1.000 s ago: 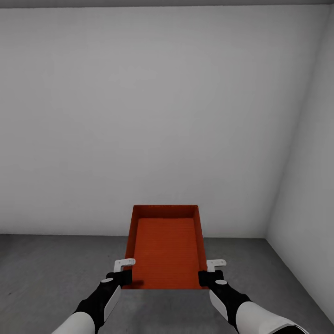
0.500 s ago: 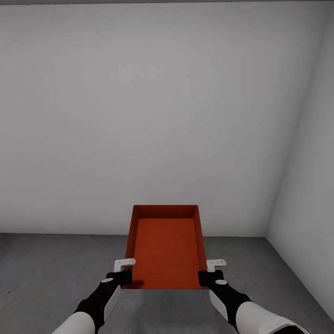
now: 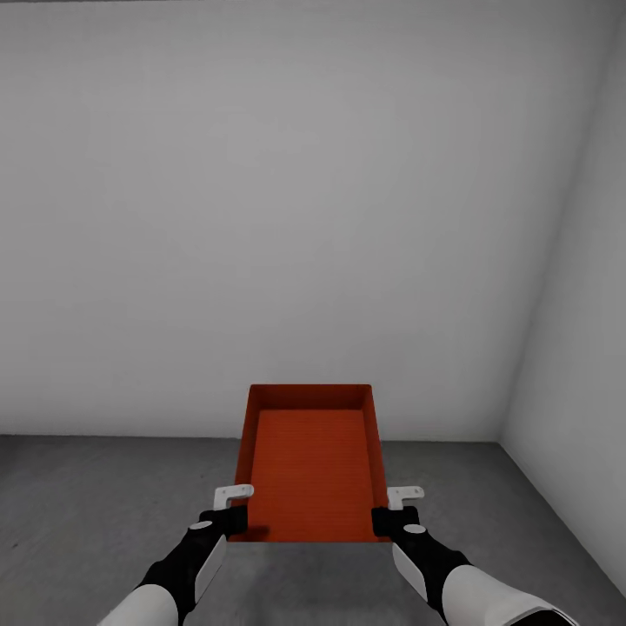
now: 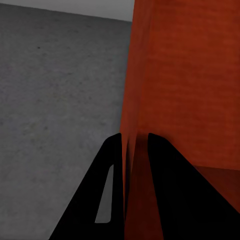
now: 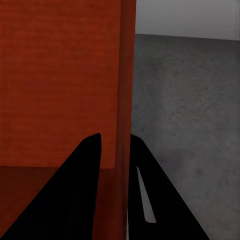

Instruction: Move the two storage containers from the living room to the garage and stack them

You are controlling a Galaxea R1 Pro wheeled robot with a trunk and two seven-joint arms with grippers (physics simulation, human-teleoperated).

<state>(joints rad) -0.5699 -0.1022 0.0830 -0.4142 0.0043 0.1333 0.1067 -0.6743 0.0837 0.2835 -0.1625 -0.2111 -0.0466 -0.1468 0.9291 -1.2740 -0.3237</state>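
Note:
One red-orange storage container [image 3: 311, 469] hangs in front of me above the dark grey concrete floor [image 3: 96, 504] of the garage, held level between both arms. My left gripper [image 3: 236, 520] is shut on the container's near-left wall, and the left wrist view shows that wall [image 4: 131, 150] pinched between the black fingers [image 4: 107, 175]. On the near-right wall my right gripper [image 3: 382, 520] is shut too, with the wall [image 5: 125, 130] between its fingers [image 5: 85, 170]. The container is empty inside.
A plain white-grey wall [image 3: 287, 217] stands straight ahead, meeting a side wall [image 3: 574, 365] in a corner at the right. Concrete floor stretches to both sides of the container and under it.

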